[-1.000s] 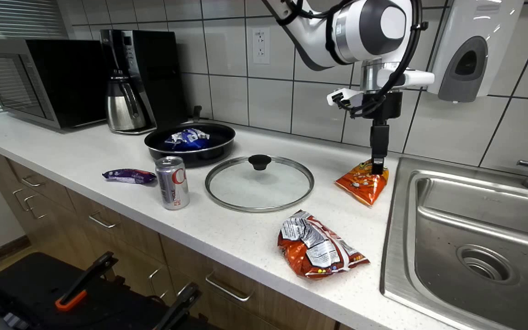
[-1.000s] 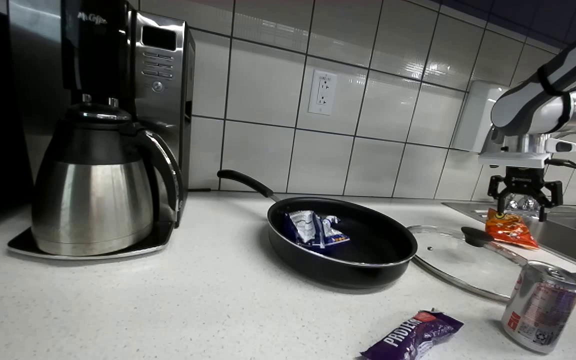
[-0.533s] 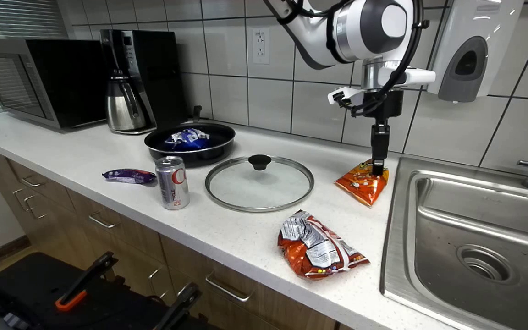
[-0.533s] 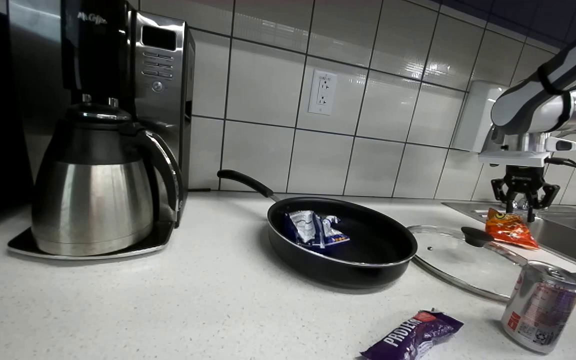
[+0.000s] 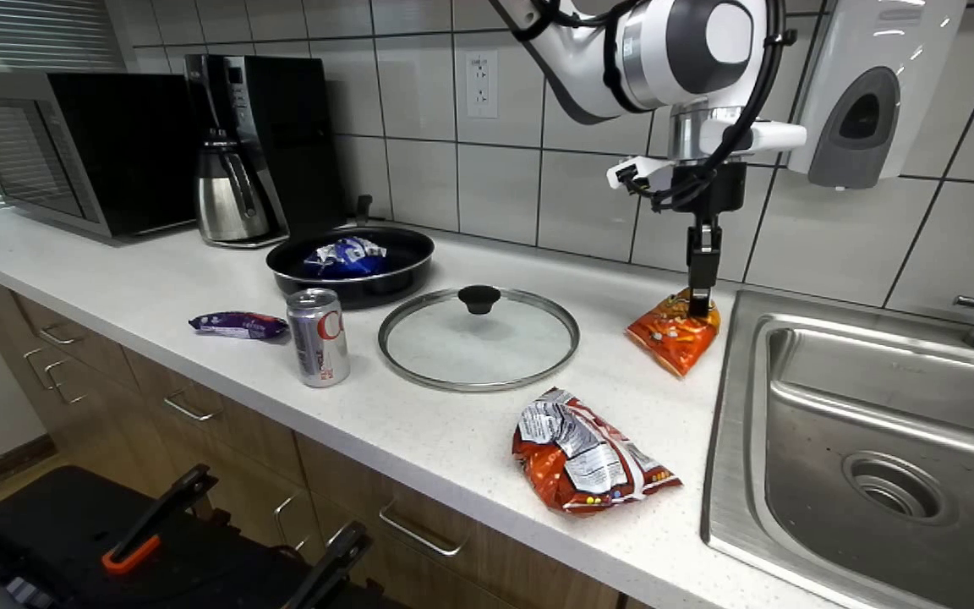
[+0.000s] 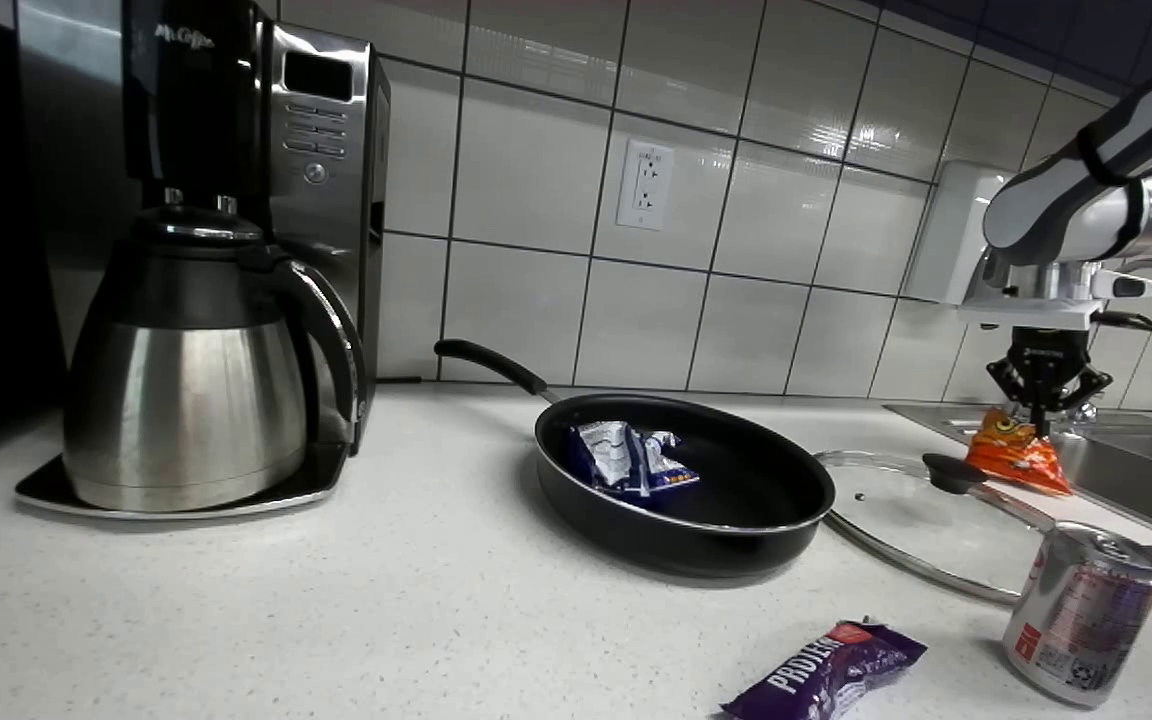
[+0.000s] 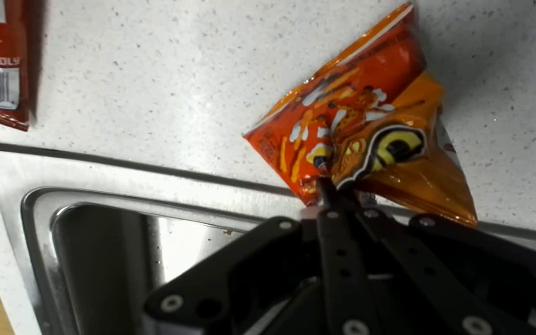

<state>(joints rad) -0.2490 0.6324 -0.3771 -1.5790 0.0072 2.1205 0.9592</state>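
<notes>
My gripper (image 7: pixel 329 193) is shut on the edge of an orange snack bag (image 7: pixel 379 109) in the wrist view, and the foil puckers around the fingertips. In an exterior view the gripper (image 5: pixel 699 304) points straight down at the upper part of the orange bag (image 5: pixel 673 337), beside the sink. Its fingers stand close together above the same bag (image 6: pixel 1016 462) in another exterior view (image 6: pixel 1040 425). The bag still touches the counter. A larger red bag (image 5: pixel 588 461) lies nearer the counter's front edge.
Left of the orange bag lies a glass lid (image 5: pixel 428 364) with a black knob. Farther along are a silver can (image 5: pixel 318 338), a purple protein bar (image 5: pixel 238 325) and a black pan (image 5: pixel 369 293) holding a blue bag (image 5: pixel 345 256). The sink (image 5: pixel 728 440) borders the right.
The gripper's fingers have closed from wide apart to nearly together. The orange bag has bunched up and shifted slightly as they pinched it, and the gripper has hardly moved.
</notes>
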